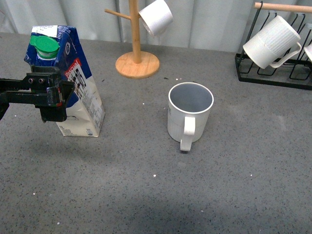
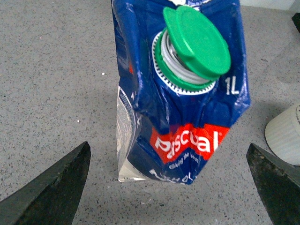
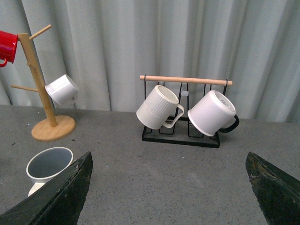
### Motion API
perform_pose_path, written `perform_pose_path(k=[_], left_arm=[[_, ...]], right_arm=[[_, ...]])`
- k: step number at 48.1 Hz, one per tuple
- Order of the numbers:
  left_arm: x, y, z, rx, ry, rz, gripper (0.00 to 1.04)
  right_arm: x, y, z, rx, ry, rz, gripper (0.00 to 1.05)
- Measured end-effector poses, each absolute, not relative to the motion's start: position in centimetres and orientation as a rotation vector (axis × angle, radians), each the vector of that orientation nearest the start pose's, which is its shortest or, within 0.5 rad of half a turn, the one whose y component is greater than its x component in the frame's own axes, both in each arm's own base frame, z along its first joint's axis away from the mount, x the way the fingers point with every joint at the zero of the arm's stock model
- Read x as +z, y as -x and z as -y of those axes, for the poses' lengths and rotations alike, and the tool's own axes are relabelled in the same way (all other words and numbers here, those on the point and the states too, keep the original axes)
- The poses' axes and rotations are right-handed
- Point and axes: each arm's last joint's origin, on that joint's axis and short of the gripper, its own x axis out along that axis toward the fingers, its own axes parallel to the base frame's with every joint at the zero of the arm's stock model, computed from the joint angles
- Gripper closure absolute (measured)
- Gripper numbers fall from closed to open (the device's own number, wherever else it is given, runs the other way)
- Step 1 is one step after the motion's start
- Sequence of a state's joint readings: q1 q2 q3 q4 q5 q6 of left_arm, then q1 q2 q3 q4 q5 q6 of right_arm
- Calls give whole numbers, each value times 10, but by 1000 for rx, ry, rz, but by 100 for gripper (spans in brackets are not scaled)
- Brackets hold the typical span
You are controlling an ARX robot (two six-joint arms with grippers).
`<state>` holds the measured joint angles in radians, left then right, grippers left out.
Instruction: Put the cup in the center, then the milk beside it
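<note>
The cup (image 1: pixel 190 114) stands upright near the middle of the grey table, with its handle toward me and a grey-blue inside. It also shows in the right wrist view (image 3: pixel 49 164). The milk (image 1: pixel 83 92), a blue-and-white carton with a green cap (image 1: pixel 46 46), stands at the left. My left gripper (image 1: pixel 59 95) is open at the carton's upper part. In the left wrist view the carton (image 2: pixel 187 122) lies ahead between the spread fingers (image 2: pixel 51 192), not touching them. My right gripper (image 3: pixel 168 187) is open and empty, out of the front view.
A wooden mug tree (image 1: pixel 136 61) with a small white cup (image 1: pixel 156 17) stands at the back. A black rack (image 1: pixel 273 73) at the back right holds a ribbed white mug (image 1: pixel 270 41). The right wrist view also shows a red mug (image 3: pixel 7 47) on the tree.
</note>
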<state>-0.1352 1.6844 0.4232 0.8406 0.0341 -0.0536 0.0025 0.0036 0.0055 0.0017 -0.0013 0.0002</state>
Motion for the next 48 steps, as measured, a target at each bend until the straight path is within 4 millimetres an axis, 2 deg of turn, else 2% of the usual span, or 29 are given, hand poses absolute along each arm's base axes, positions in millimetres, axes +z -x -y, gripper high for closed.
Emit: perform_pose_path(k=[18,29,48], left_arm=[[112,-290,37,-149,29,-413,7],[111,-294,37,-138,37,-417,7],[112,-293,44,-156,35,-421,58]], right_arm=[[165,-98,0,4,0,4,9],[165,-98,0,4,0,4,9],[165,-98,0,4,0,4,9]])
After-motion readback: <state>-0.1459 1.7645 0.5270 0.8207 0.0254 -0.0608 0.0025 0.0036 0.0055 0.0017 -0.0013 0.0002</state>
